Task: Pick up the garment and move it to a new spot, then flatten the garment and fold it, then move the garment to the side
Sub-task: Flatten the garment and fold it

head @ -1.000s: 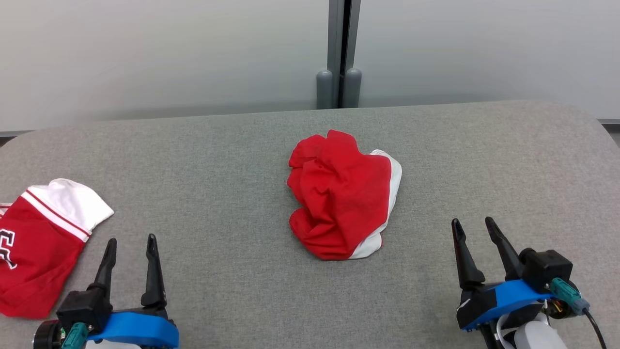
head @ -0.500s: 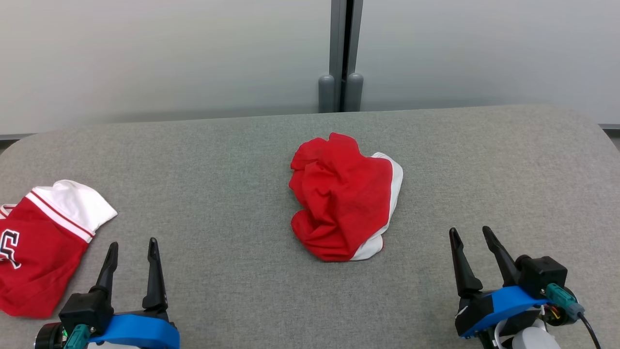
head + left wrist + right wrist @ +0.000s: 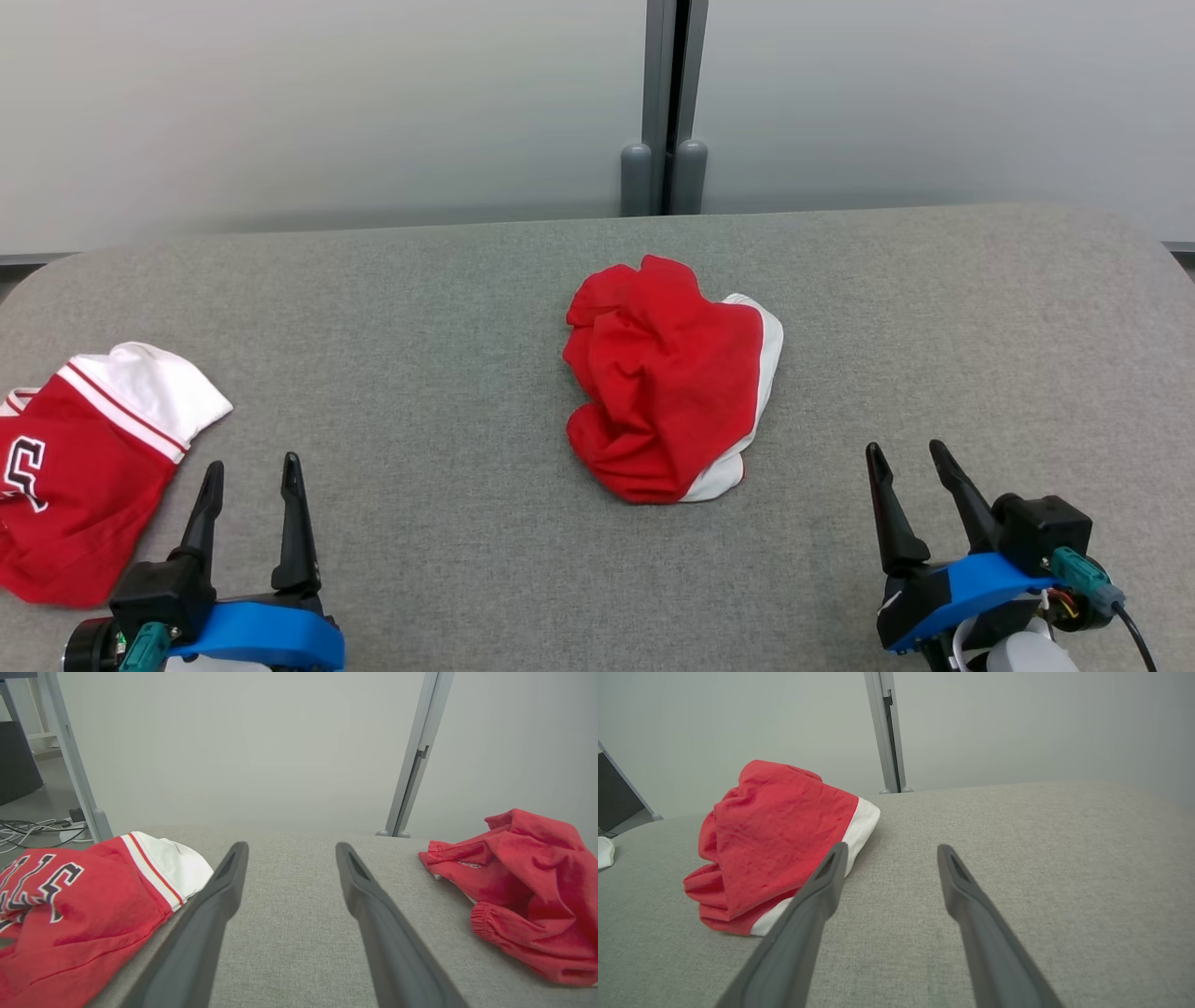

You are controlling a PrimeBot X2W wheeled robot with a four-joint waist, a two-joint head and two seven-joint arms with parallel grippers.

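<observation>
Head view: your left gripper [image 3: 253, 461] and right gripper [image 3: 905, 447] sit spread, empty, well apart from the crumpled red-and-white garment [image 3: 667, 378]. A red lettered jersey [image 3: 79, 495] leftward is cut off.

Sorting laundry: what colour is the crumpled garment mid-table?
The garment is red with a white edge; clearest in the head view.

Left tool [image 3: 252, 462] and right tool [image 3: 904, 448] low, fingers wide apart, pointing forward, empty.

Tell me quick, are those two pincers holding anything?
Left pincer: open, holding nothing.
Right pincer: open, holding nothing.
</observation>
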